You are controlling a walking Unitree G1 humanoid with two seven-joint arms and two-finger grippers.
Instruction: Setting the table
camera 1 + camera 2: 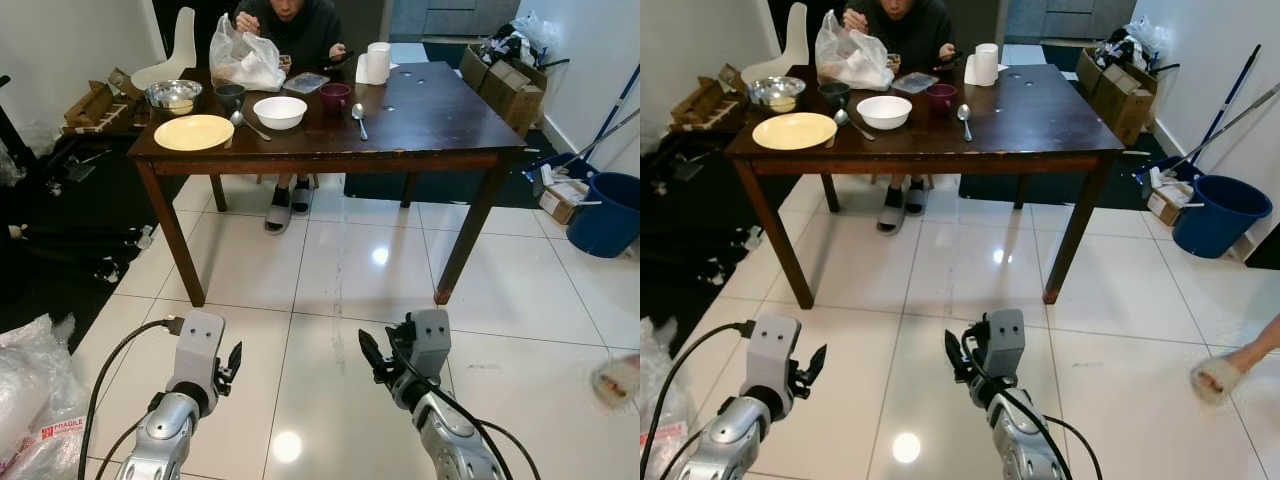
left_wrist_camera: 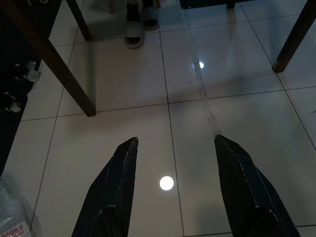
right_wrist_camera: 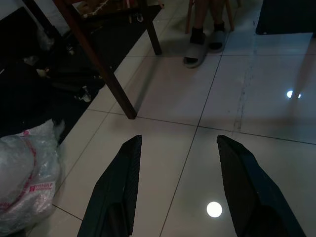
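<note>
A dark wooden table [image 1: 420, 120] stands ahead across the tiled floor. On its left part lie a yellow plate [image 1: 193, 132], a white bowl [image 1: 280, 112], a steel bowl [image 1: 173, 96], a dark cup [image 1: 231, 96], a maroon cup [image 1: 334, 96] and two spoons [image 1: 359, 118]. Both arms hang low, well short of the table. My left gripper [image 2: 173, 145] is open over bare tiles, and my right gripper [image 3: 177, 143] is open too, nothing between its fingers.
A person [image 1: 290, 25] sits at the table's far side, feet in slippers [image 1: 278, 212] underneath. A white bag [image 1: 245, 55] and paper roll [image 1: 378, 62] are on the table. A blue bucket [image 1: 608, 212] and boxes stand right; plastic wrap [image 1: 25, 390] and clutter left. Another person's foot [image 1: 1220, 375] is at right.
</note>
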